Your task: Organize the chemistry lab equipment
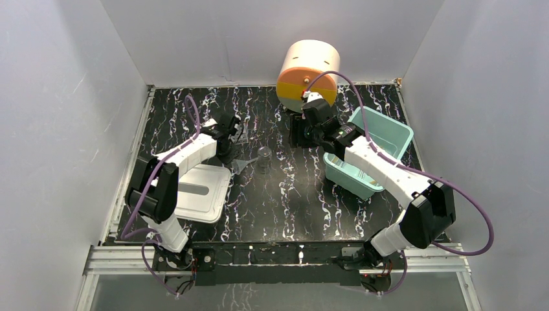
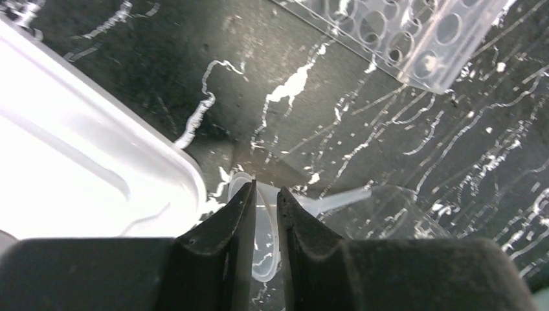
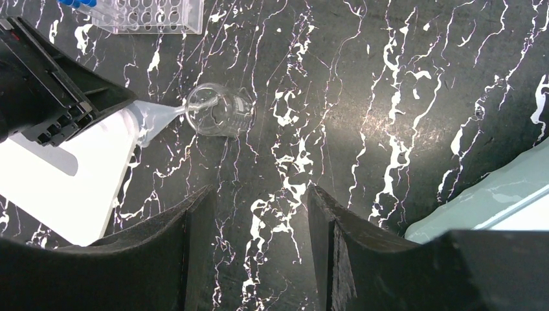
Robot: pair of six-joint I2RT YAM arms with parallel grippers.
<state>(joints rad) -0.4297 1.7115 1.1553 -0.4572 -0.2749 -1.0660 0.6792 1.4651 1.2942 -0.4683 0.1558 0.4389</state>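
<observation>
My left gripper (image 2: pixel 266 189) is shut on the rim of the clear plastic funnel (image 2: pixel 265 223). The funnel lies low over the black table, and its spout (image 2: pixel 343 197) points into a clear glass beaker (image 2: pixel 404 207). In the top view the left gripper (image 1: pixel 230 150) is left of centre, with the funnel (image 1: pixel 241 166) and beaker (image 1: pixel 263 159) beside it. The clear grid tube rack (image 2: pixel 408 29) stands just beyond; a blue cap (image 3: pixel 78 3) shows on it. My right gripper (image 3: pixel 260 189) is open and empty above bare table, in front of the drawer unit (image 1: pixel 304 133). Other equipment is out of view.
A white tray (image 1: pixel 201 191) lies at the left, close to the funnel's near side. A teal bin (image 1: pixel 370 150) stands at the right under the right forearm. The cream-and-orange round drawer unit (image 1: pixel 309 74) stands at the back.
</observation>
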